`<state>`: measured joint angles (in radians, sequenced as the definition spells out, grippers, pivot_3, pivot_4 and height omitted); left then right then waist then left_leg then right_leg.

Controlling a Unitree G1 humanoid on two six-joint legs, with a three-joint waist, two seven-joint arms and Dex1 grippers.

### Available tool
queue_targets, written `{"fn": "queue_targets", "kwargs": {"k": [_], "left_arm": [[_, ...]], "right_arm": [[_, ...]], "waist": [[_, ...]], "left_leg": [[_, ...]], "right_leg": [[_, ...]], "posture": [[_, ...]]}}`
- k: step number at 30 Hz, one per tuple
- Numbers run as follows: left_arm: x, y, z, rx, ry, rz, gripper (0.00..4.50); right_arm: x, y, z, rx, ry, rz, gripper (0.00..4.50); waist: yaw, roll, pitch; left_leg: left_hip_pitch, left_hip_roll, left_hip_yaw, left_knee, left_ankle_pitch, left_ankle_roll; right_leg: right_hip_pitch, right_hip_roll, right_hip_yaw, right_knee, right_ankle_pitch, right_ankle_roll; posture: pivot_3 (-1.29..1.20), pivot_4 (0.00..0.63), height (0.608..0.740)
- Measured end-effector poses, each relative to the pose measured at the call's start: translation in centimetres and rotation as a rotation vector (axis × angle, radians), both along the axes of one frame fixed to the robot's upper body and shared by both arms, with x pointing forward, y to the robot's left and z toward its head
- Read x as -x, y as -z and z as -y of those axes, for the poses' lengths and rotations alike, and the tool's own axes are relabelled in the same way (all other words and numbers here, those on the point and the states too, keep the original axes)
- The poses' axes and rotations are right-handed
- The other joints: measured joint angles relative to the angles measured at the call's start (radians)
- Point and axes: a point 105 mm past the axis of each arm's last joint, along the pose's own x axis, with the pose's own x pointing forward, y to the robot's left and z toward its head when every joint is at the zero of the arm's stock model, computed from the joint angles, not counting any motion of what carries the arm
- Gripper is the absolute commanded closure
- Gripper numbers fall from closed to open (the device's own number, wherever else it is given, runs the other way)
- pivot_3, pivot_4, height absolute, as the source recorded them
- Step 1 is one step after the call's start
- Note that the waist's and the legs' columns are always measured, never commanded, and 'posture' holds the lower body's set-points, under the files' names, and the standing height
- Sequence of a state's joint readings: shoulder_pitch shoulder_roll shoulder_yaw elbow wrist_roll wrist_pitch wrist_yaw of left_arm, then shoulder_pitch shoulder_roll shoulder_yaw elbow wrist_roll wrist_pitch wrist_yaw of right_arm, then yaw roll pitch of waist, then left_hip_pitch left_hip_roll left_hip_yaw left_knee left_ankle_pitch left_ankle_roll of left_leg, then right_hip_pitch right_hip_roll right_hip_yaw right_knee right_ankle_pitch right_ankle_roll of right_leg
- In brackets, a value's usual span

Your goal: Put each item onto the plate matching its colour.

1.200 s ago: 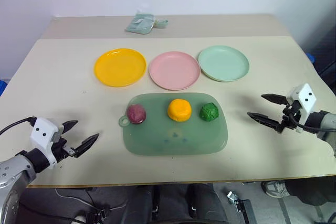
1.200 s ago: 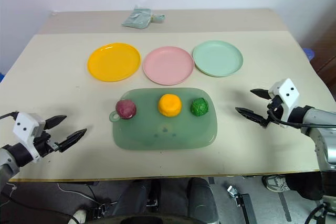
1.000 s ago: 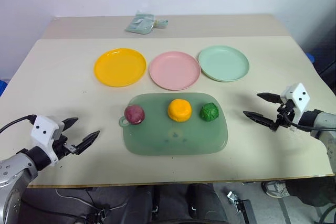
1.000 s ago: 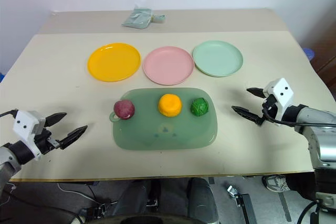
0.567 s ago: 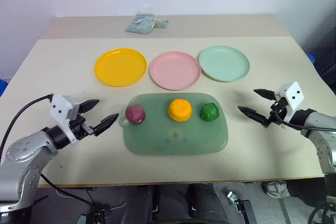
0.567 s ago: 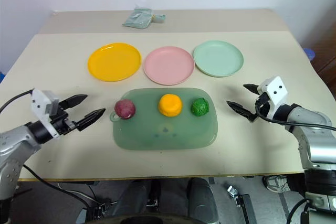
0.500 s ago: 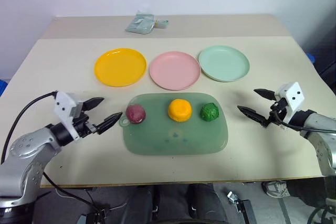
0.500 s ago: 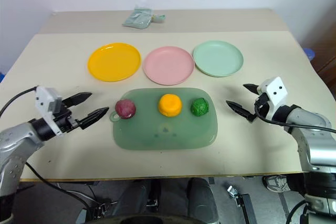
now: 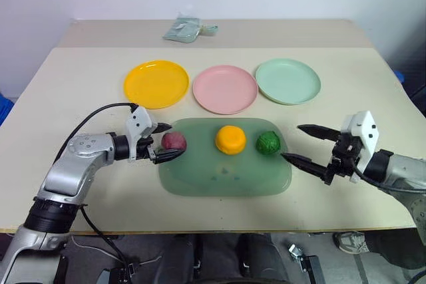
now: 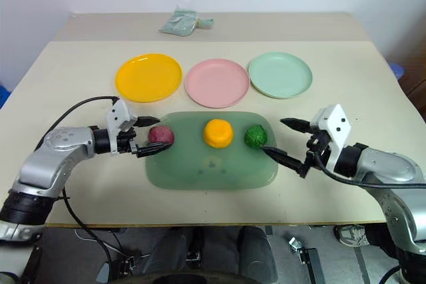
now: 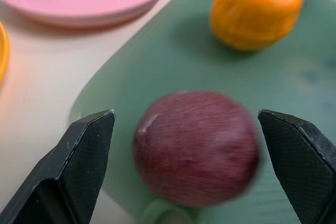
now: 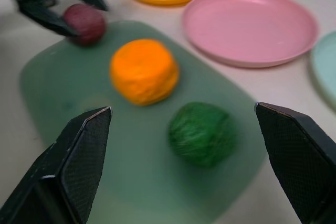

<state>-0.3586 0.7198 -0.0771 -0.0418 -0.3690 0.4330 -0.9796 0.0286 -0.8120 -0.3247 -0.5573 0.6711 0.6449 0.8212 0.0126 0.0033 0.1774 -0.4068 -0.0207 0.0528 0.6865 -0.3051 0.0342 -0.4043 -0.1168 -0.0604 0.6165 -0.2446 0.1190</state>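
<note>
From the left eye view, three plates stand in a row on the far half of the beige worktop (image 9: pixel 60 84): the yellow plate (image 9: pixel 156 84) at left, the pink plate (image 9: pixel 225 89) in the middle, the mint plate (image 9: pixel 288 81) at right. Nearer lies a translucent green mat (image 9: pixel 223 174) carrying the purple-red lump (image 9: pixel 175 140), the orange puck (image 9: pixel 229 139) and the green ball (image 9: pixel 267 142), left to right. The left pincer (image 9: pixel 168 141) is open, one finger on each side of the purple-red lump at the mat's left end. The right pincer (image 9: pixel 301 144) is open too, its tips just right of the green ball. A crumpled pale packet (image 9: pixel 186 28) sits at the far edge of the worktop.

The right eye view places the right pincer's near finger over the mat's right edge, close beside the green ball.

The left wrist view brings the purple-red lump close up between the two black fingers (image 11: pixel 84 156), with a gap on either side; whether either touches cannot be told. It lies at the mat's edge, with the orange puck and the pink plate farther off.

The right wrist view looks across the mat: green ball nearest, orange puck next, and the left pincer spread around the purple-red lump, with the yellow and pink plates farther off.
</note>
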Motion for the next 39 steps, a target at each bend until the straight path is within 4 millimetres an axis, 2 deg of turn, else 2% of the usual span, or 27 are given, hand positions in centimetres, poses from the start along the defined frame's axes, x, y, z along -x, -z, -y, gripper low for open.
{"fn": "queue_targets", "kwargs": {"k": [3, 8, 11, 13, 16, 20, 21, 24, 27, 31, 32, 34, 36, 39], "left_arm": [[-0.1, 0.2, 0.3, -0.001, 0.010, 0.005, 1.79], [-1.7, -0.3, 1.3, 0.063, -0.036, 0.036, 1.79], [-5.7, -3.1, 3.5, 0.152, -0.138, 0.124, 1.79], [-7.6, -5.0, 4.2, 0.147, -0.188, 0.193, 1.79], [-11.3, -6.1, 6.8, 0.166, -0.247, 0.201, 1.79], [-13.3, -6.0, 11.2, 0.112, -0.218, 0.177, 1.79], [-13.4, -5.7, 11.7, 0.095, -0.205, 0.175, 1.39], [-13.5, -4.5, 11.9, 0.065, -0.190, 0.153, 0.06], [-13.6, -3.9, 11.5, 0.041, -0.196, 0.163, 0.01], [-13.4, -5.1, 10.2, 0.074, -0.163, 0.194, 0.01], [-12.9, -5.8, 9.8, 0.112, -0.117, 0.212, 0.01], [-10.0, -6.8, 9.0, 0.187, 0.066, 0.234, 0.01], [-7.2, -6.3, 8.9, 0.190, 0.207, 0.200, 0.01], [-3.6, -4.4, 9.6, 0.128, 0.386, 0.128, 0.01]], "right_arm": [[0.0, 0.0, -0.2, -0.009, 0.008, 0.007, 0.00], [-0.3, 0.2, -0.5, -0.026, 0.015, 0.022, 0.00], [-0.9, 0.8, -0.6, -0.022, 0.028, 0.032, 0.00], [-1.1, 1.1, -0.9, -0.022, 0.025, 0.038, 0.00], [-1.6, 1.6, -1.5, -0.043, 0.028, 0.044, 0.00], [-1.6, 1.9, -2.7, -0.070, 0.007, 0.057, 0.00], [-1.6, 2.0, -2.7, -0.070, 0.016, 0.055, 0.00], [-1.6, 2.2, -2.6, -0.074, 0.043, 0.061, 0.00], [-1.2, 2.6, -2.5, -0.068, 0.061, 0.054, 0.00], [-0.8, 2.2, -2.4, -0.062, 0.070, 0.073, 0.00], [-0.7, 2.2, -2.3, -0.062, 0.072, 0.075, 0.00], [-0.4, 2.2, -1.5, -0.041, 0.090, 0.063, 0.00], [-0.3, 2.0, -0.8, -0.028, 0.103, 0.068, 0.00], [-0.2, 1.6, -0.4, -0.020, 0.102, 0.074, 0.00]], "waist": [[0.000, 0.000, 0.000], [0.007, 0.000, 0.000], [0.029, -0.003, 0.001], [0.027, -0.003, 0.001], [0.034, -0.004, 0.001], [0.023, -0.004, 0.001], [0.017, -0.005, 0.001], [0.001, -0.005, 0.001], [0.000, -0.005, 0.001], [0.001, -0.005, 0.001], [0.000, -0.004, 0.001], [-0.004, -0.004, 0.001], [-0.003, -0.004, 0.001], [0.008, -0.004, 0.001]], "left_leg": [[0.000, 0.000, 0.000, 0.000, 0.000, 0.000], [-0.001, 0.000, -0.001, 0.004, -0.001, 0.002], [-0.003, 0.000, -0.003, 0.012, -0.002, 0.003], [-0.003, -0.001, -0.002, 0.013, -0.003, 0.005], [-0.003, -0.003, -0.002, 0.013, -0.003, 0.006], [-0.004, -0.005, 0.001, 0.012, -0.005, 0.009], [-0.004, -0.005, 0.001, 0.012, -0.005, 0.010], [-0.004, -0.003, 0.001, 0.011, -0.005, 0.009], [-0.004, -0.002, 0.001, 0.012, -0.005, 0.009], [-0.004, -0.002, 0.001, 0.013, -0.005, 0.009], [-0.004, -0.002, 0.001, 0.012, -0.005, 0.009], [-0.004, -0.002, 0.001, 0.011, -0.005, 0.009], [-0.004, -0.002, 0.001, 0.012, -0.005, 0.008], [-0.003, -0.002, -0.001, 0.014, -0.005, 0.008]], "right_leg": [[0.000, 0.000, 0.000, 0.000, 0.000, 0.000], [0.001, 0.000, 0.000, 0.001, 0.000, 0.000], [0.001, 0.001, -0.002, 0.006, 0.000, 0.001], [0.002, 0.000, -0.001, 0.006, 0.000, 0.002], [0.003, 0.000, -0.001, 0.006, 0.000, 0.003], [0.003, 0.000, -0.001, 0.004, 0.001, 0.007], [0.002, 0.000, -0.001, 0.003, 0.001, 0.007], [0.001, 0.000, -0.001, 0.003, 0.000, 0.007], [0.001, -0.001, -0.001, 0.003, 0.000, 0.007], [0.001, -0.001, -0.001, 0.002, 0.001, 0.007], [0.001, -0.002, 0.000, 0.002, 0.001, 0.007], [0.001, -0.002, 0.000, 0.004, 0.001, 0.007], [0.001, -0.001, 0.000, 0.004, 0.001, 0.007], [0.004, -0.002, 0.000, 0.001, 0.001, 0.007]], "posture": [[0.00, 0.150, 0.740], [0.00, 0.150, 0.740], [0.00, 0.150, 0.740], [0.00, 0.150, 0.740], [0.00, 0.150, 0.740], [0.00, 0.150, 0.740], [0.00, 0.150, 0.740], [0.00, 0.150, 0.740], [0.00, 0.150, 0.740], [0.00, 0.150, 0.740], [0.00, 0.150, 0.740], [0.00, 0.150, 0.740], [0.00, 0.150, 0.740], [0.00, 0.150, 0.740]]}}
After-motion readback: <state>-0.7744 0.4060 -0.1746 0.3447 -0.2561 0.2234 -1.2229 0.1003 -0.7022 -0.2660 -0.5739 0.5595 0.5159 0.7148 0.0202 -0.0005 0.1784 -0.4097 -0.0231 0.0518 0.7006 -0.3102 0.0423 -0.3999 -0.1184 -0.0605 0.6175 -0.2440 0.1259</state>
